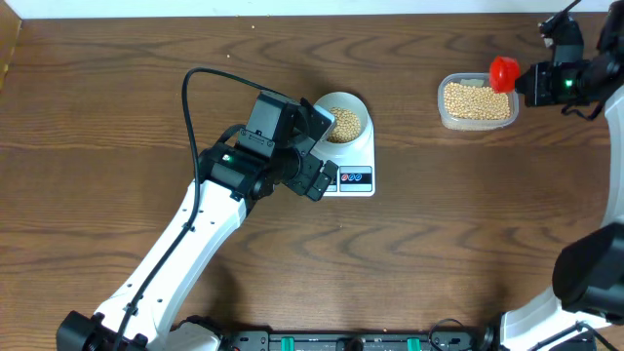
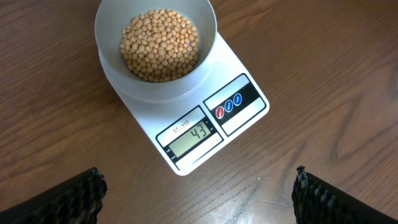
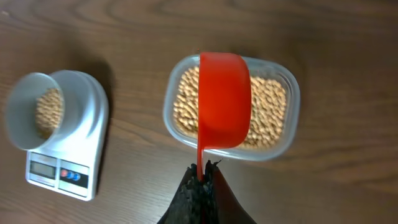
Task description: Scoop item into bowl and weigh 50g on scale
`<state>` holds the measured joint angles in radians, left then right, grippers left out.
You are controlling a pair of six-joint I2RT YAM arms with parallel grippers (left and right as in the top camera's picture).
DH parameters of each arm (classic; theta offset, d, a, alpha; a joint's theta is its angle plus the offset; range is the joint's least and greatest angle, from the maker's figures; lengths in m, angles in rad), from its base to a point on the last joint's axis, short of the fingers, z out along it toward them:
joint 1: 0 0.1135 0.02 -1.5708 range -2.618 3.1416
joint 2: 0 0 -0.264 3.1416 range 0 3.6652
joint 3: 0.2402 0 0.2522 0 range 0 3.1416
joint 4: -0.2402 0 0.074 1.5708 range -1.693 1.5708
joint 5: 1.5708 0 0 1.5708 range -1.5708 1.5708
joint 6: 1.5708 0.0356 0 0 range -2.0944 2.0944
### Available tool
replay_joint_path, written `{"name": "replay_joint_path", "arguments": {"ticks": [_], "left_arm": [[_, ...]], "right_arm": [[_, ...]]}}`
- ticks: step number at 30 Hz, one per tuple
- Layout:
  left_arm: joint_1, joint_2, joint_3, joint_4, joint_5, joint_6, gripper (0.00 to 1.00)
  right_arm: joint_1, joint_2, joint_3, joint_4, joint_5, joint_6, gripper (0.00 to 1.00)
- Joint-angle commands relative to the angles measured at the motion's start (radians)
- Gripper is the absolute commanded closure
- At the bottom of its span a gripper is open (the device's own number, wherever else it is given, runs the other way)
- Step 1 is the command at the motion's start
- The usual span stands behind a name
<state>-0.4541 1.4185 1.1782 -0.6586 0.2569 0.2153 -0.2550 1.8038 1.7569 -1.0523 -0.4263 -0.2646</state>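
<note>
The pale bowl (image 1: 344,119) holds tan beans (image 2: 160,45) and sits on the white scale (image 1: 353,166). In the left wrist view the scale (image 2: 242,78) display (image 2: 191,135) reads 43. My left gripper (image 2: 198,193) is open and empty, hovering at the left side of the scale. My right gripper (image 3: 202,177) is shut on the handle of a red scoop (image 3: 222,99), held above the clear tub (image 3: 286,146) of beans (image 1: 476,100). The scoop (image 1: 504,71) also shows in the overhead view, above the tub's right side.
The clear plastic tub (image 1: 444,115) stands at the back right of the wooden table (image 1: 468,224). The left arm reaches in from the front left, its black cable arching above it.
</note>
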Motion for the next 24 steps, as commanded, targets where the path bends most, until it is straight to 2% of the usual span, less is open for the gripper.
{"name": "replay_joint_path", "arguments": {"ticks": [1, 16, 24], "left_arm": [[0.004, 0.008, 0.000, -0.004, 0.005, 0.016, 0.02], [0.004, 0.008, 0.000, -0.004, 0.005, 0.016, 0.02], [0.004, 0.008, 0.000, -0.004, 0.005, 0.016, 0.02]], "right_arm": [[0.002, 0.069, 0.013, -0.011, 0.062, 0.043, 0.99], [0.030, 0.244, 0.013, -0.010, 0.033, 0.059, 0.99], [0.043, 0.275, 0.013, 0.005, 0.023, 0.089, 0.99]]}}
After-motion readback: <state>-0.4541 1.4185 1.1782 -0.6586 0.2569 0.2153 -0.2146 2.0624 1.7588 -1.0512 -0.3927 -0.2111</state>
